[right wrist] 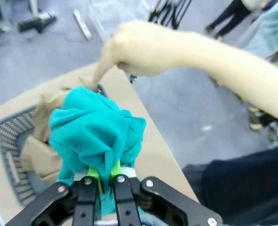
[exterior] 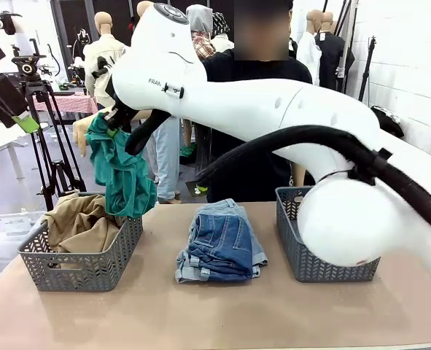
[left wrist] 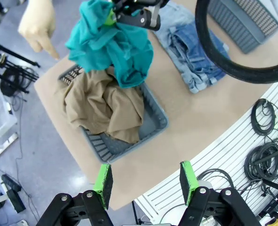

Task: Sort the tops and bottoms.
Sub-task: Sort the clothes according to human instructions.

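Frontally: clamped in the right gripper point(exterior: 115, 122), the teal-green shirt point(exterior: 124, 175), above the left basket point(exterior: 84, 273) holding the tan-beige shirt point(exterior: 80, 222); denim shorts point(exterior: 219, 244) mid-table. Left wrist: left gripper point(left wrist: 146, 181) spread, empty. Right wrist: person's hand point(right wrist: 143, 49) pointing, perhaps at that basket.

A tripod point(exterior: 34, 89) stands at nine o'clock in the front view, a red-checked tablecloth point(exterior: 73, 103) behind it. Coiled black cables point(left wrist: 258, 155) lie at four o'clock in the left wrist view.
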### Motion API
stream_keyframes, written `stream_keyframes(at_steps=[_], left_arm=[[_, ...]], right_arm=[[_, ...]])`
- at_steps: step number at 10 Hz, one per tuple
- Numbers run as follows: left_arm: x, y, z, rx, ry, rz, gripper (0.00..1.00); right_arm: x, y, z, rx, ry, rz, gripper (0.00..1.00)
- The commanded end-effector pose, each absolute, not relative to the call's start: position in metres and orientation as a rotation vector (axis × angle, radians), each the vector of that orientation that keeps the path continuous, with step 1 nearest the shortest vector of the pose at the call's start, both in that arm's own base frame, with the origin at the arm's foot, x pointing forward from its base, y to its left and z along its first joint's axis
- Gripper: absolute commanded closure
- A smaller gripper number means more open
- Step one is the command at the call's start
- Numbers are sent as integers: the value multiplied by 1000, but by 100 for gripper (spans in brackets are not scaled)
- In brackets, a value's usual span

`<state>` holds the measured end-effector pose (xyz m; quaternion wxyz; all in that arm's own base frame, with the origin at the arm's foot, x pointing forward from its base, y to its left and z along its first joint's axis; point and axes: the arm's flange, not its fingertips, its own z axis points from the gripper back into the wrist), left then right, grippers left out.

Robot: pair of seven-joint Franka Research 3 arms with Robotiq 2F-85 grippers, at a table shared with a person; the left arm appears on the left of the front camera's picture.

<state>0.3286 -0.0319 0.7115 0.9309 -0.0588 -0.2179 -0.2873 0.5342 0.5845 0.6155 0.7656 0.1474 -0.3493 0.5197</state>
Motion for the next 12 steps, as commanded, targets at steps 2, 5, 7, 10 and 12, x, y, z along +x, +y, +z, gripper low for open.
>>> stream_keyframes(at_steps=[2, 5, 7, 10, 12], left_arm=[[327, -32, 712, -121, -443, -589, 25], [327, -32, 712, -121, -443, -589, 25], [327, -32, 712, -121, -443, -589, 25], [327, -32, 712, -121, -443, -589, 25], [327, -32, 712, -121, -443, -589, 25]], right_arm=[[577, 642, 658, 398, -850, 1187, 100], [570, 654, 667, 439, -947, 1243, 100], [565, 657, 672, 441, -962, 1253, 100], [590, 656, 587, 624, -730, 1171, 100], [594, 663, 556, 660, -680, 1193, 100]])
